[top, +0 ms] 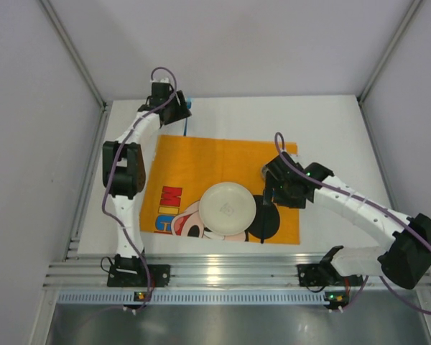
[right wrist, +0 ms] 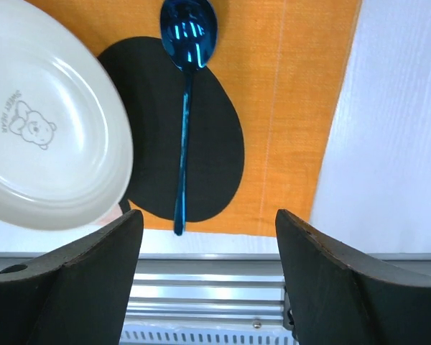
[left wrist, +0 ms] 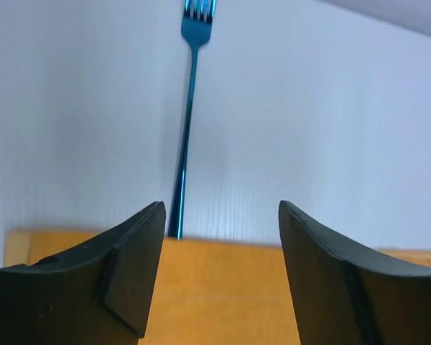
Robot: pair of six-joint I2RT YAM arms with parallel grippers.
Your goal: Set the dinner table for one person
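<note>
Grey panel walls (top: 43, 187) close off three sides of my top view. Filling the floor of that booth is the dinner table (top: 330, 126), a large flat matte white tabletop, with a ribbed aluminium rail (top: 223, 273) along its near edge where both arms are bolted.

On the table's middle I see a rectangular orange fabric placemat printed with a cartoon mouse (top: 201, 154). A round cream plate with a small bear drawing (top: 227, 207) sits on the near half of that mat.

My right gripper (right wrist: 207, 219) hangs over the mat's near right part, jaws spread wide with nothing between them. My left gripper (left wrist: 221, 215) is at the mat's far left corner, its jaws likewise apart and empty.

Just right of the plate, a shiny blue metal spoon (right wrist: 184, 136) lies on the mouse's black ear, bowl pointing away from the rail.

A slim blue metal fork (left wrist: 187, 122) lies on the bare white table beyond the mat's far edge, tines pointing away, handle end reaching that edge.
</note>
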